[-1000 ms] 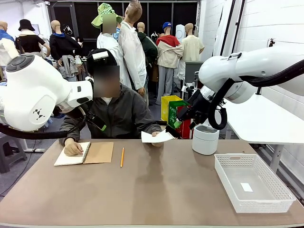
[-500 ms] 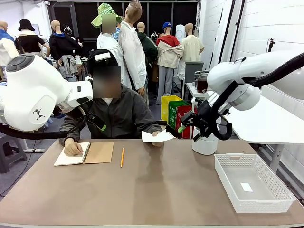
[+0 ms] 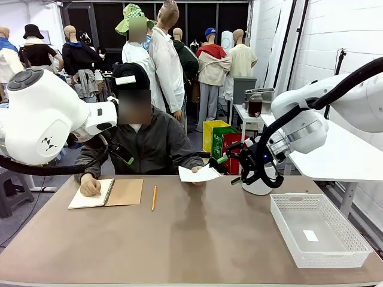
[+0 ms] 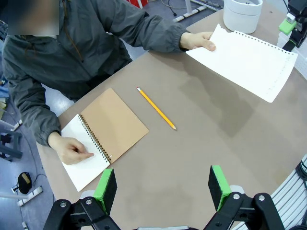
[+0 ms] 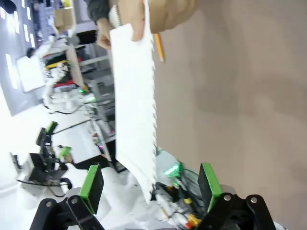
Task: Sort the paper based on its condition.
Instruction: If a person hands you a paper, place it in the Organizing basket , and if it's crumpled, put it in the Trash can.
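Person's hand (image 4: 197, 40) holds thin flat white paper (image 4: 244, 60), perforated edge; both claws (image 4: 163, 184) (image 5: 149, 179) apart, empty.

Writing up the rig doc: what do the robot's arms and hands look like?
White rounded arm links; the left arm carries a small black dot logo, the right arm a thick black cable. Each hand is black with two fingers and green pads: left hand, right hand.

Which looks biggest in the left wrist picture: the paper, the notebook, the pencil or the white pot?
1. Paper, though it is held up nearer the camera.
2. Notebook, open on the table.
3. White pot, partly cut off.
4. Pencil, thinnest.
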